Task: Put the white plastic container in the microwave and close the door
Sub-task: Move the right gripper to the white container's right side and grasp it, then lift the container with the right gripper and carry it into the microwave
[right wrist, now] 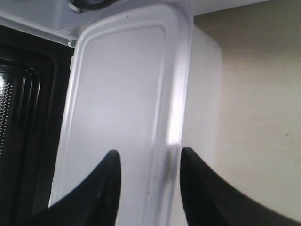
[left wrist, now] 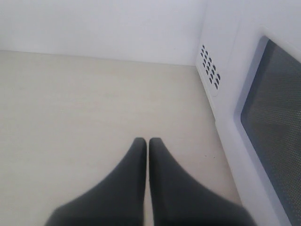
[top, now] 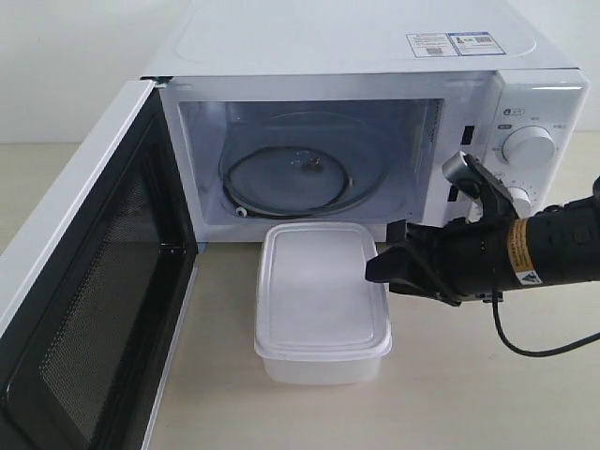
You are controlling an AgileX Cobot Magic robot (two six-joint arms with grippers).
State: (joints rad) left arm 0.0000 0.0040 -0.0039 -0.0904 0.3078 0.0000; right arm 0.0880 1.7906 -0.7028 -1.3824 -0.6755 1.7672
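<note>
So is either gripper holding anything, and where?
Nothing held: right gripper open over the lid edge of the translucent white rectangular plastic container; left gripper shut, empty.

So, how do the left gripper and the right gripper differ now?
The left gripper is shut, jaws together; the right gripper is open, jaws apart. The left one is over the table beside the door; the right one is at the edge of the container. Both are black.
</note>
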